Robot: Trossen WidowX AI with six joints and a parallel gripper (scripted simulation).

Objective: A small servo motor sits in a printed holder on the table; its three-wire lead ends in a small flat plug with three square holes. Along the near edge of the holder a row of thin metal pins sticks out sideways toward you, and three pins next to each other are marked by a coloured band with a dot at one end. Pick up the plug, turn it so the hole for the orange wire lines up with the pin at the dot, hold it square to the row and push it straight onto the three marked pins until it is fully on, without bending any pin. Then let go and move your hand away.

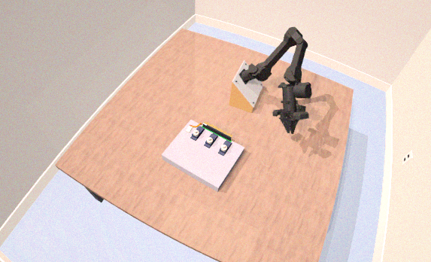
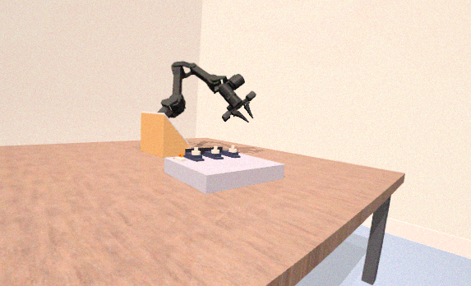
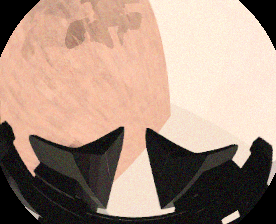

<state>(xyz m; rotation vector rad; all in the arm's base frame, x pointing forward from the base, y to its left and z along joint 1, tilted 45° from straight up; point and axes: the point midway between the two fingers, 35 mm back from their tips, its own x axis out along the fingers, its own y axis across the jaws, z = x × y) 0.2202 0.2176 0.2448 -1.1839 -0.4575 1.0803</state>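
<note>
A pale holder block (image 1: 201,166) (image 2: 244,174) lies on the table with three dark blue servos with cream horns; one servo (image 1: 210,140) (image 2: 216,154) is in the middle. A black pin header (image 1: 217,132) runs along its edge on the robot's side, with yellow pins beside it. An orange lead (image 1: 195,126) (image 2: 181,155) lies at the block's corner near a small whitish piece (image 1: 189,129). Which small piece is the plug, and the marked band, I cannot tell. My gripper (image 1: 291,132) (image 2: 251,120) (image 3: 135,131) is partly open and empty, high above the table, away from the block.
An orange wedge-shaped stand (image 1: 240,99) (image 2: 151,133) with a pale sloping plate carries the arm base, behind the block. The wooden table (image 1: 133,113) (image 2: 104,205) has an edge beyond the gripper, also seen in the wrist view. Arm shadows fall on the table.
</note>
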